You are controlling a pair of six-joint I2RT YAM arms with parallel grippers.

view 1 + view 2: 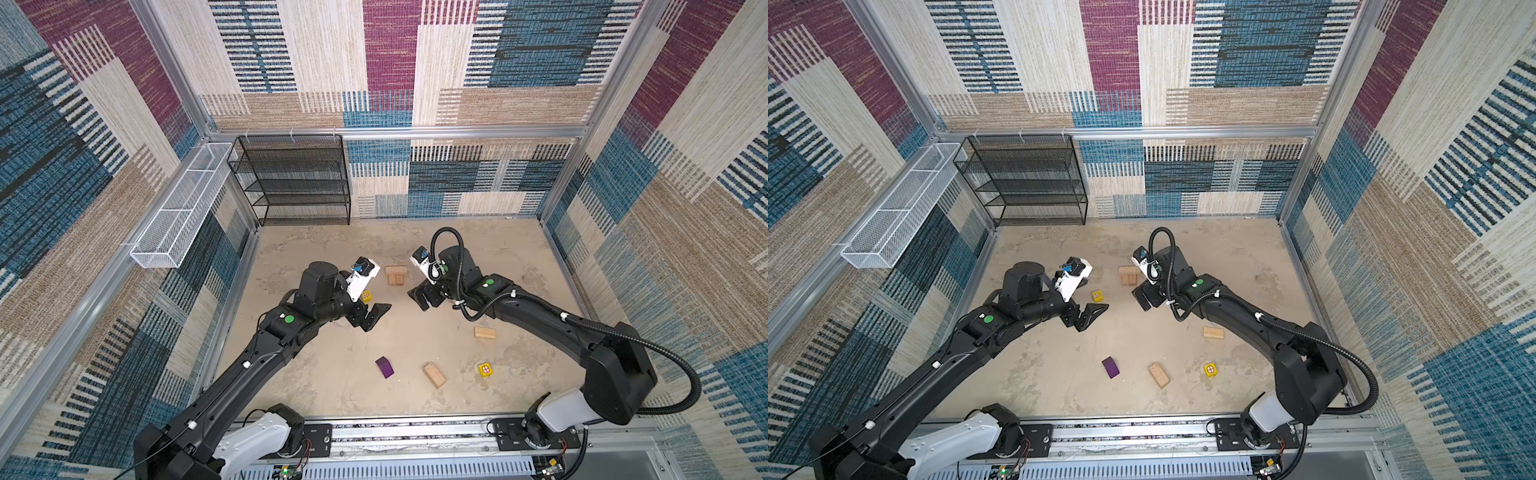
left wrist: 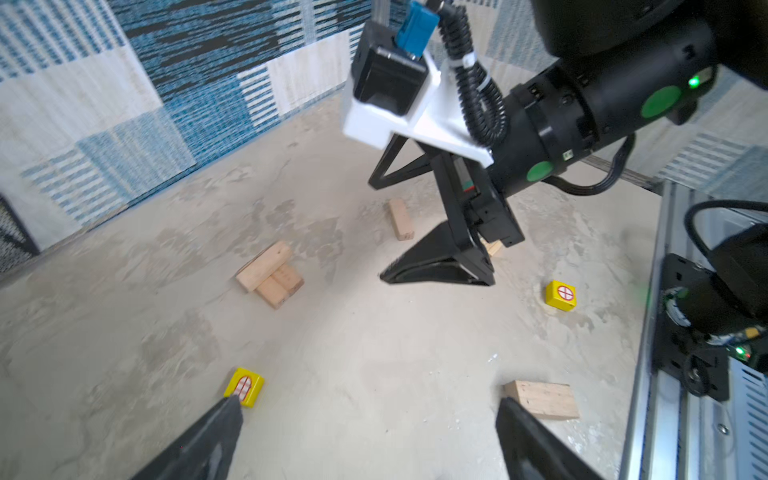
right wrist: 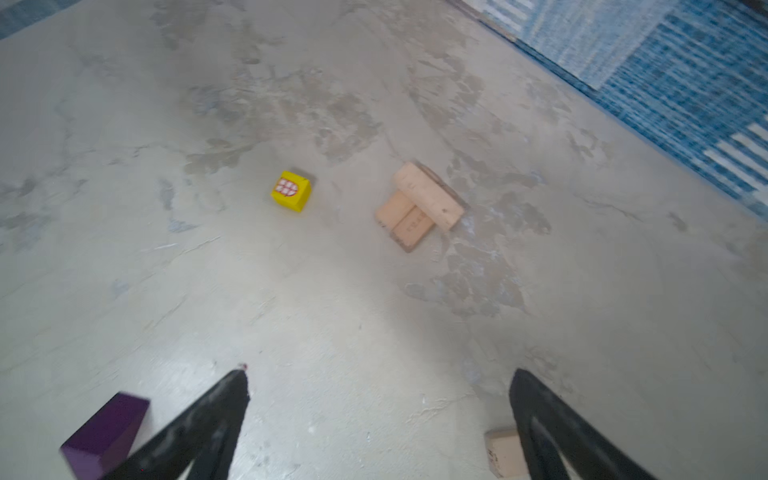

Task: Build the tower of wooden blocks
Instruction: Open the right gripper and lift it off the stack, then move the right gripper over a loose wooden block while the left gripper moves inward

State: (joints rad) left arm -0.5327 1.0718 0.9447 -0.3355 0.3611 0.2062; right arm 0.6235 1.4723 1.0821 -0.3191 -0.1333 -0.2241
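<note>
In both top views the wood block tower [image 1: 396, 275] is barely begun: one brick across two. Our left gripper [image 1: 374, 318] and right gripper [image 1: 417, 298] hover near it, jaws wide, empty.

Left wrist view: a loose brick [image 2: 544, 397] lies close by; we judge fetching it comes next.

Right wrist view: purple block [image 3: 108, 432] and yellow cube [image 3: 291, 190] sit aside, nothing blocking.

Patchwork carpet walls [image 1: 390, 62] surround mottled beige floor [image 1: 340, 386]
</note>
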